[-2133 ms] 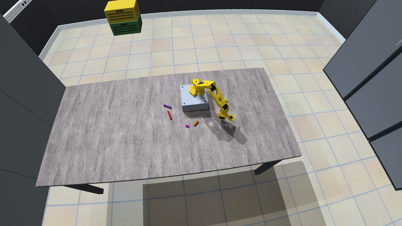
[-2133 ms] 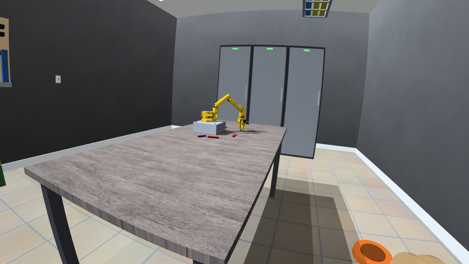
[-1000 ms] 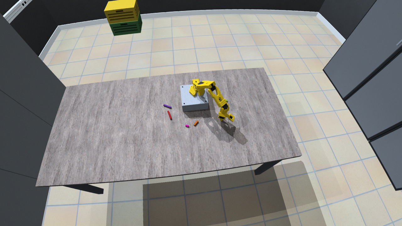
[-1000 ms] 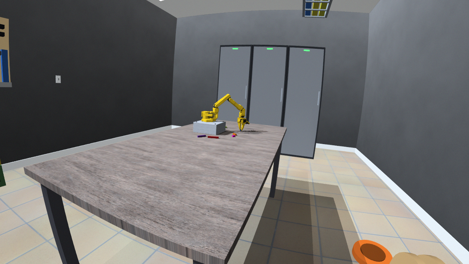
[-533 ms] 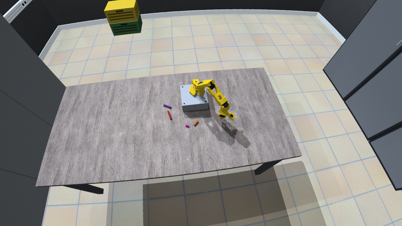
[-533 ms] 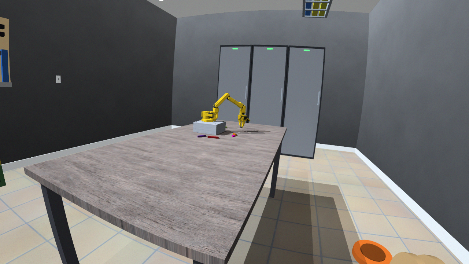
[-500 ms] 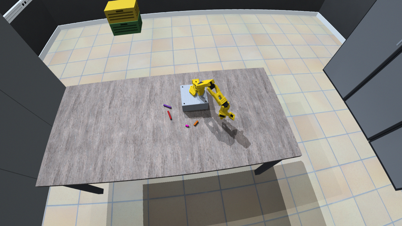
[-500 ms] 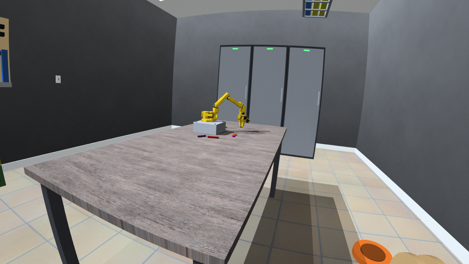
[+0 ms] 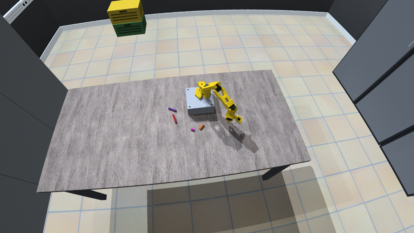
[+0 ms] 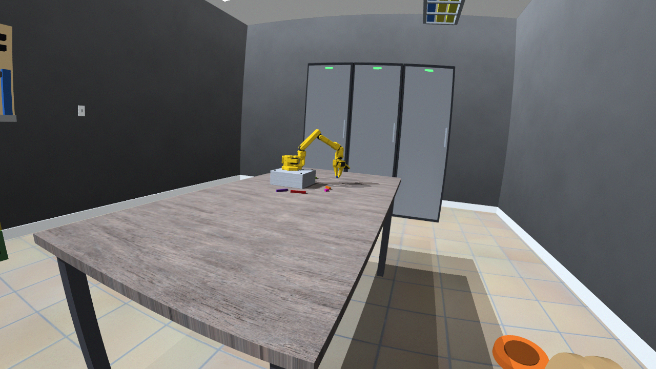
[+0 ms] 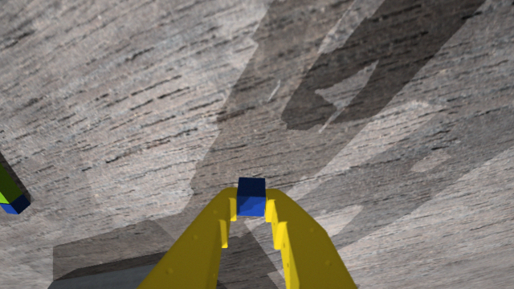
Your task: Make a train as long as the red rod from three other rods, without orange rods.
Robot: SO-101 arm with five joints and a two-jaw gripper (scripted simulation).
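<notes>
Pinched in the hand (image 9: 228, 121) (image 10: 337, 176) (image 11: 251, 202), above the table: one blue rod (image 11: 251, 197). Left of the hand, wrist view: lime rod (image 11: 8, 186), second blue rod (image 11: 17, 205) at its end, apparently touching. Probably two-thirds done; left to do: lowering, aligning, releasing the third.

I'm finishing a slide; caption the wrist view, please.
The gripper holds a blue rod above the table, a lime rod partly visible at left.
</notes>
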